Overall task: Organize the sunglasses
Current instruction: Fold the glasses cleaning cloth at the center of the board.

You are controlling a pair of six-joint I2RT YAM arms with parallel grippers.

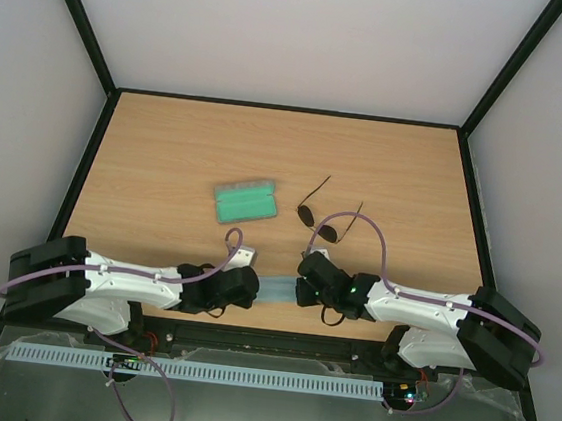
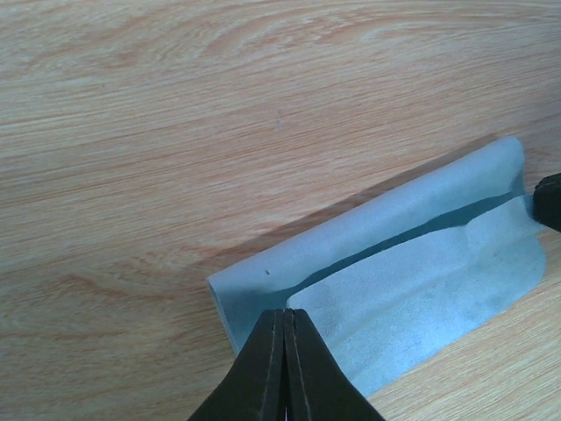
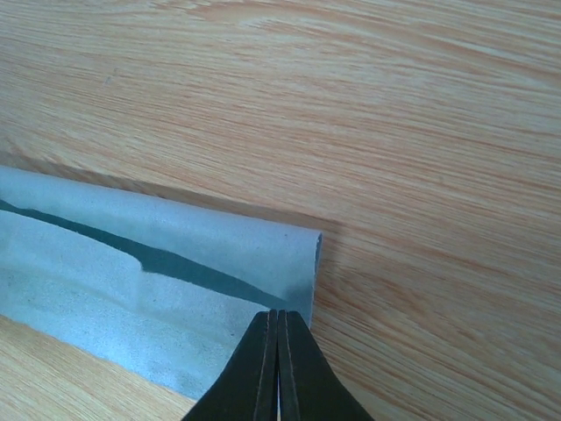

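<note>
The sunglasses (image 1: pixel 320 222), round dark lenses on a thin wire frame with the temple arms spread, lie on the table just beyond my right gripper. Neither gripper touches them. A light blue cloth (image 1: pixel 278 291) is stretched between the two grippers near the front edge. It is folded over on itself, and the fold shows in both wrist views. My left gripper (image 2: pixel 287 314) is shut on the cloth's (image 2: pixel 412 263) left end. My right gripper (image 3: pixel 278 314) is shut on the right end of the cloth (image 3: pixel 131 263). The sunglasses appear in neither wrist view.
An open grey case (image 1: pixel 246 202) with green lining lies left of the sunglasses, beyond the left gripper. The wooden table (image 1: pixel 188 140) is ringed by a black frame. The right gripper's dark tip (image 2: pixel 549 200) pokes in at the right edge of the left wrist view.
</note>
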